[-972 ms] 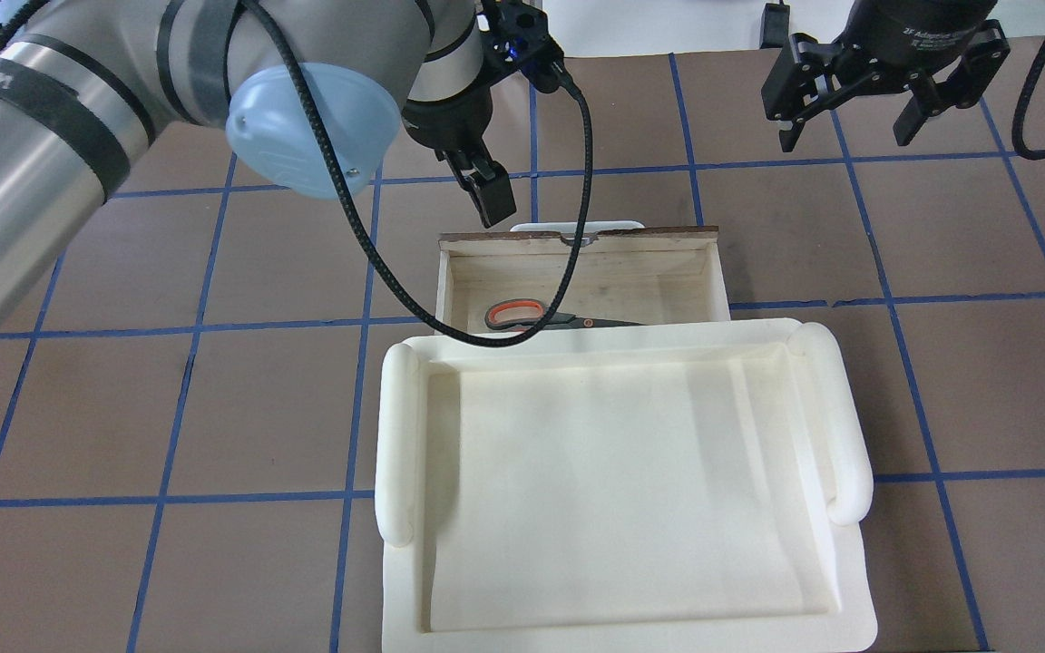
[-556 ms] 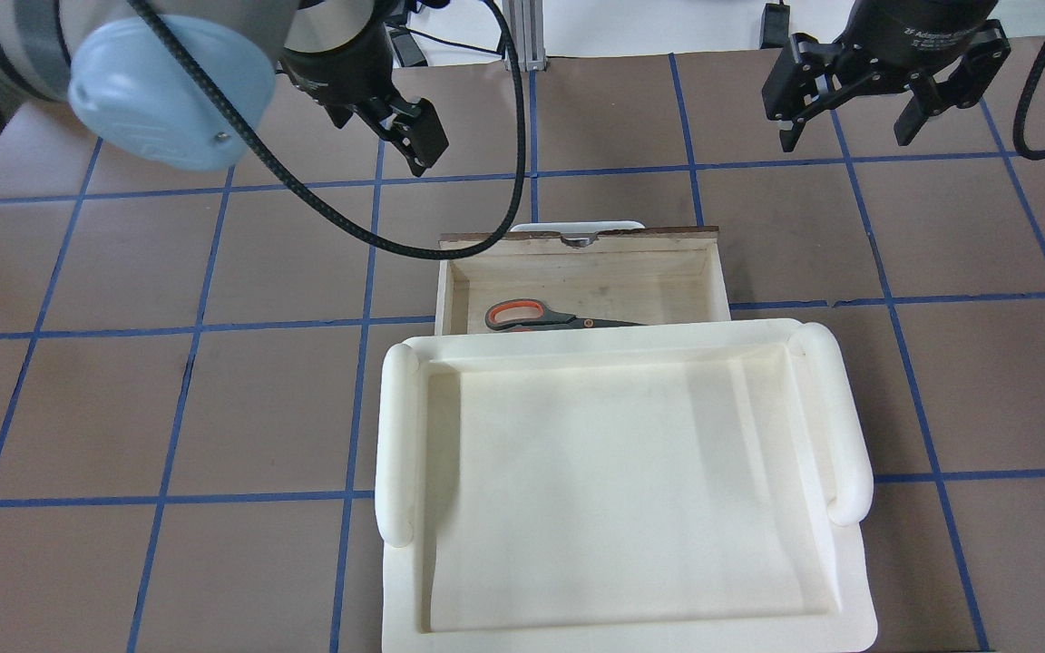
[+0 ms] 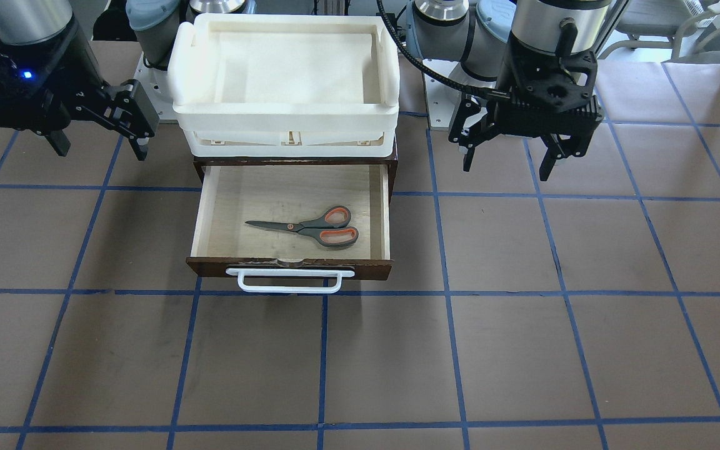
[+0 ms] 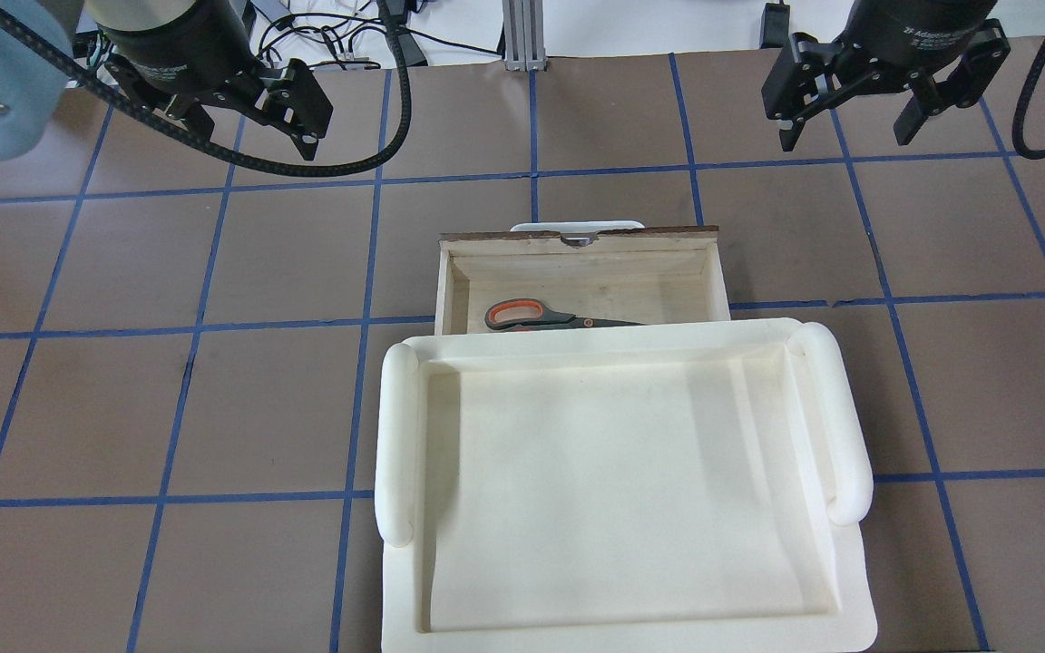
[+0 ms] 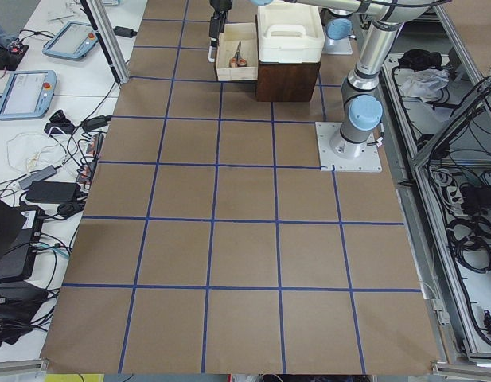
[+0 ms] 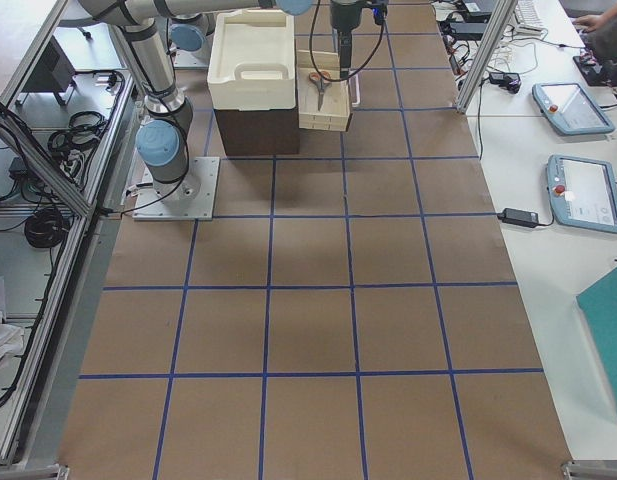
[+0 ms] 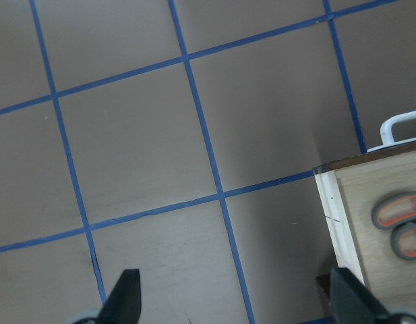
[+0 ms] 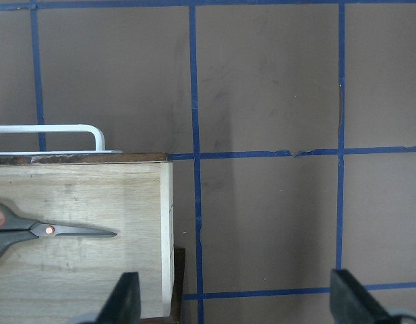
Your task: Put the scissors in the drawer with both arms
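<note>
Where the brown table (image 3: 522, 350) is crossed by blue tape lines, a dark cabinet (image 5: 286, 79) stands at the robot's edge with a cream tray (image 3: 285, 115) on top of it. The two arms come in on either side of the cabinet, the left arm (image 3: 547, 25) on the right of the front-facing view and the right arm (image 3: 16, 19) on its left.

The drawer (image 3: 200, 212) stands open from the cabinet on the far side from the robot, its pale floor in plain sight and its white handle (image 3: 289, 289) on the far face.

The left gripper (image 3: 505, 169) hangs beside the drawer on the robot's left, fingers spread apart and holding nothing; its wrist camera looks down past both fingertips at bare table, with the drawer's corner at the right edge. The right gripper (image 3: 100, 150) hangs on the other side, near the tray's corner, likewise spread wide and empty. Both seem to be clear of the table, though their height is hard to judge from these views.

The scissors (image 3: 310, 226) lie flat on the drawer floor, blades closed. They sit nearer the handle end than the cabinet, touching no wall. The orange-lined loops point toward the left arm's side and the blades toward the right arm's side.
</note>
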You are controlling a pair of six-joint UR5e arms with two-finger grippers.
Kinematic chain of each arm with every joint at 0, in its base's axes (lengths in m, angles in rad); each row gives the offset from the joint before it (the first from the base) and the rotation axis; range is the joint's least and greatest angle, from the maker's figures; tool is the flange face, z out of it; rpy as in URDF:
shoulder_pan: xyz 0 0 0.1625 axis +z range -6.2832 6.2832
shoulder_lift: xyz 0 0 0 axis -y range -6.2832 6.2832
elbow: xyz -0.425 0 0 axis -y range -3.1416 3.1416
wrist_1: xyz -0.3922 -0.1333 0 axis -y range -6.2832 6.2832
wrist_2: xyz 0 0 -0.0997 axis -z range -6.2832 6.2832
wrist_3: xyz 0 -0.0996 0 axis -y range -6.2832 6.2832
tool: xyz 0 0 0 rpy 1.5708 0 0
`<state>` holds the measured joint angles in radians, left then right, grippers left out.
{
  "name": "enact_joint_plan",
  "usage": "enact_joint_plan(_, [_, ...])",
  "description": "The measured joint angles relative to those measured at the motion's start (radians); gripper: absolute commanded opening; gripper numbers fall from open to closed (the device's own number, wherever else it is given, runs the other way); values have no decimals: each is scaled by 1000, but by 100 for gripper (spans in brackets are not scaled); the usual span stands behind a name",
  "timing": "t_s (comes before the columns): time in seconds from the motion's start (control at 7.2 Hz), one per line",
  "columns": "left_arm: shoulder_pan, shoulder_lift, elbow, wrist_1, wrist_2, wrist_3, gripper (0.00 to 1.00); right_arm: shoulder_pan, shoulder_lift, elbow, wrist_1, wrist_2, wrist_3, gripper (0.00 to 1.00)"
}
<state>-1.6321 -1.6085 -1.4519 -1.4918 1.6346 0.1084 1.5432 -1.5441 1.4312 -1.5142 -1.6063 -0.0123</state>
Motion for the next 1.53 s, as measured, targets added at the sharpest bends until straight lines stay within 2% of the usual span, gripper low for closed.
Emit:
enact_joint_plan(0.56, [9,12,-28,26,-16,-124,100,0,-2,0,1,-1,1,100])
enact_joint_plan(1.53, [9,25,-46,26,-18,-132,100,1,-1,1,0,2,3,100])
